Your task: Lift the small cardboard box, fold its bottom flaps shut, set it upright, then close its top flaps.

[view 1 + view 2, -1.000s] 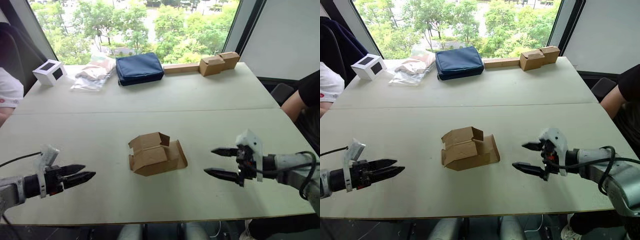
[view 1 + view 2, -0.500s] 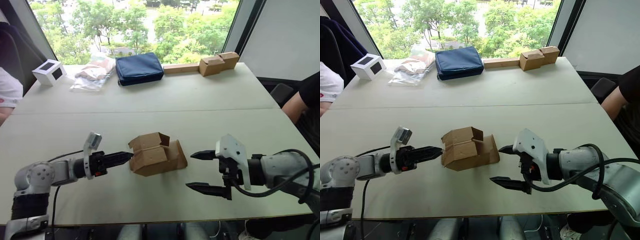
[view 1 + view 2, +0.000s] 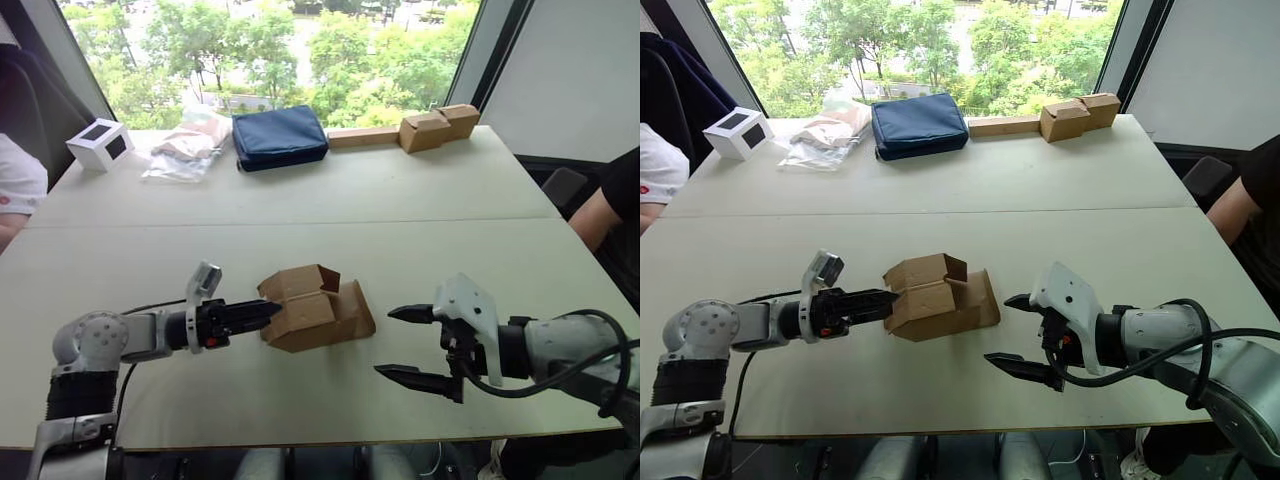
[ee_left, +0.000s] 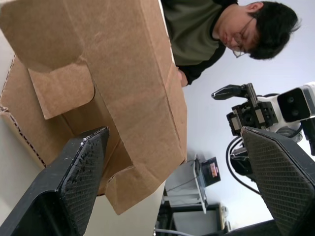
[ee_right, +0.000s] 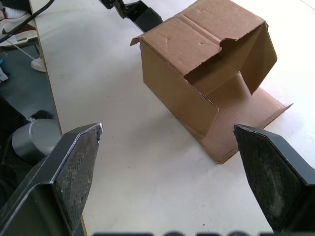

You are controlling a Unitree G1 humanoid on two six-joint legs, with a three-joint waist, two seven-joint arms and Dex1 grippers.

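- Cardboard first: the small cardboard box (image 3: 315, 309) lies on its side near the middle of the white table (image 3: 400, 200), between the two arms, with loose flaps (image 5: 231, 73) standing open at the end turned toward the right arm — one flap lies flat on the tabletop.
- Left gripper (image 3: 262, 311) reaches in level from the robot's left, its black fingertips at the box's near left edge. In the left wrist view its fingers (image 4: 81, 167) stand well spread, with the box wall rising between them. Whether the tips actually touch the cardboard cannot be told.
- Right gripper (image 3: 400, 343) hovers well above the table, to the right of the box and apart from it, fingers parted wide — one up, one down. The right wrist view looks between them at the box's open end.
- At the far side of the table sit a white cube box (image 3: 99, 144), a clear plastic bag (image 3: 185, 148), a navy pouch (image 3: 279, 137) and a paler pair of cardboard boxes (image 3: 438, 125).
- A person's arm (image 3: 598, 205) shows at the table's right edge, and another person's sleeve (image 3: 18, 180) at the left edge.
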